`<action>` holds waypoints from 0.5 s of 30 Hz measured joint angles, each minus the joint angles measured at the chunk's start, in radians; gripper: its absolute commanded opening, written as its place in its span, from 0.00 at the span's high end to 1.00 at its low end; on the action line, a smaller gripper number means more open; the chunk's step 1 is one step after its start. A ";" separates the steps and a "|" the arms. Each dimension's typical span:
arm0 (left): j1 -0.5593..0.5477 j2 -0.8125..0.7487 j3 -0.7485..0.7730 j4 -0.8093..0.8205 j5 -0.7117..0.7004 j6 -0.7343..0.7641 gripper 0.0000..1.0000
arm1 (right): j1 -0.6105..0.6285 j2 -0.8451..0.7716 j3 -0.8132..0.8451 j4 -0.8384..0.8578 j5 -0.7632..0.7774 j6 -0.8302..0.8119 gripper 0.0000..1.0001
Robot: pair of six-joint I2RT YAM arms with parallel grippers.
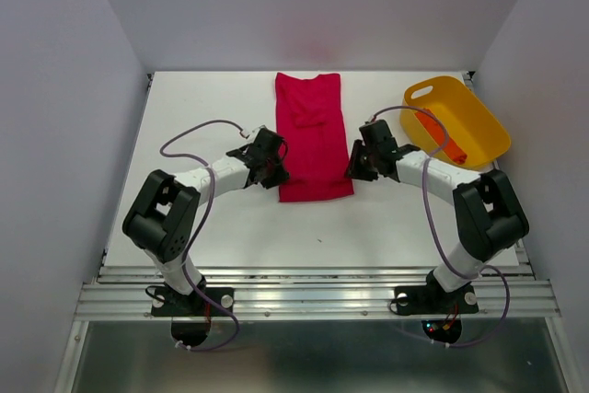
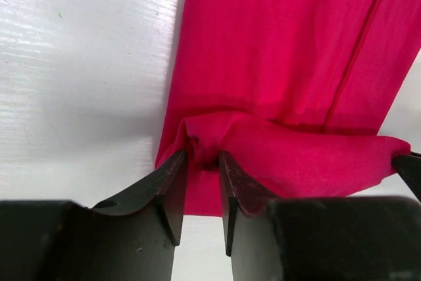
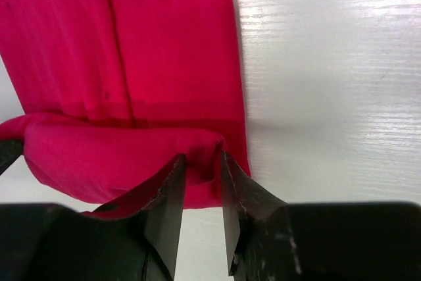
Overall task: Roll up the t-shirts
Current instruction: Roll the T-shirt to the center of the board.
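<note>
The crimson-red t-shirt [image 1: 311, 135] lies folded into a long strip down the middle of the white table. My left gripper [image 1: 276, 172] is slightly open around a fold at its near left edge [image 2: 204, 143]. My right gripper [image 1: 354, 169] is slightly open around a fold at its near right edge [image 3: 204, 153]. Between the two grippers the near hem is lifted into a low ridge above the cloth. The orange t-shirt [image 1: 440, 138] shows as a compact bundle inside the yellow basket [image 1: 479, 117].
The yellow plastic basket stands tilted at the back right of the table. Grey walls close in the left, right and back. A metal rail [image 1: 313, 296] runs along the near edge by the arm bases.
</note>
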 measured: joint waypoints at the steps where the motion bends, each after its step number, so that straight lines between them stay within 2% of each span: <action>1: 0.000 0.000 0.006 -0.002 -0.005 0.002 0.49 | 0.000 -0.002 0.001 0.001 0.002 -0.005 0.58; 4: 0.000 -0.012 0.012 -0.018 -0.023 0.013 0.43 | 0.000 -0.014 0.002 -0.003 0.007 -0.010 0.53; 7: 0.002 -0.058 0.013 -0.043 -0.049 0.026 0.29 | 0.000 -0.047 0.002 -0.008 0.010 -0.016 0.49; 9: 0.002 -0.102 0.013 -0.056 -0.062 0.031 0.25 | 0.000 -0.079 0.002 -0.011 0.010 -0.021 0.48; 15: -0.017 -0.227 0.013 -0.062 -0.087 0.048 0.26 | 0.003 -0.180 -0.011 -0.029 0.008 -0.024 0.49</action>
